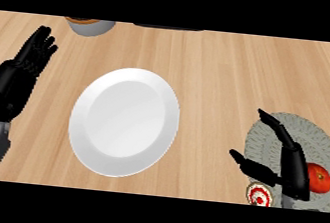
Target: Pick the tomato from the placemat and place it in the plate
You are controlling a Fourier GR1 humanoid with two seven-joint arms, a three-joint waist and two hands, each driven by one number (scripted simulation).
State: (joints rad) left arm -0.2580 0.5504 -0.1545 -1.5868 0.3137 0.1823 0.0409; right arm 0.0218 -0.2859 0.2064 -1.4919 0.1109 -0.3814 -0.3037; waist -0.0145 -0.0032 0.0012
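Kitchen — wooden counter; white plate (placemat beside)

The counter looks like pale wood with fine straight grain and a matt finish. The plate is smooth, white and glossy, like glazed ceramic, with soft sheen across its well. The mat, under the right hand's fingers, is grey and looks woven, with ribbed rings. Just beside those fingers, the tomato is red, smooth and shiny. Both hands, left included, look like matt black plastic.
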